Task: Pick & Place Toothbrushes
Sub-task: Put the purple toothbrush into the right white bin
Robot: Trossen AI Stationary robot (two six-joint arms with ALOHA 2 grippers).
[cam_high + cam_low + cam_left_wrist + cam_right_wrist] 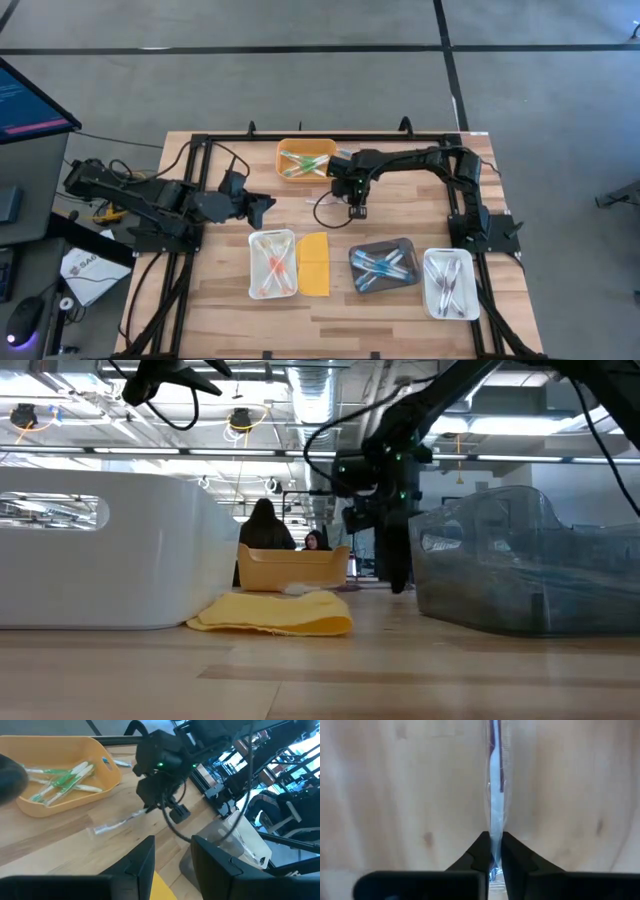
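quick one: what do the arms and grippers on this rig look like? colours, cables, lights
Both arms are dark, near-black, jointed links. The right arm has a black cable looping beside its wrist and a green light on the wrist housing. The right gripper has two black wedge-shaped fingers; the left gripper has two flat black fingers.

Floor [300, 80] was grey, with dark lines crossing it. Table [220, 310] was light wood planks, inside black frame [185, 290]. Monitor [30, 100] stood at left edge, screen lit blue. Cables [100, 210] and mouse [22, 322] lay on desk beside table. Ceiling [300, 400] was open, with pipes and bright strip lights. Two persons [265, 525] sat far behind table. Black chairs [295, 815] stood further in room.
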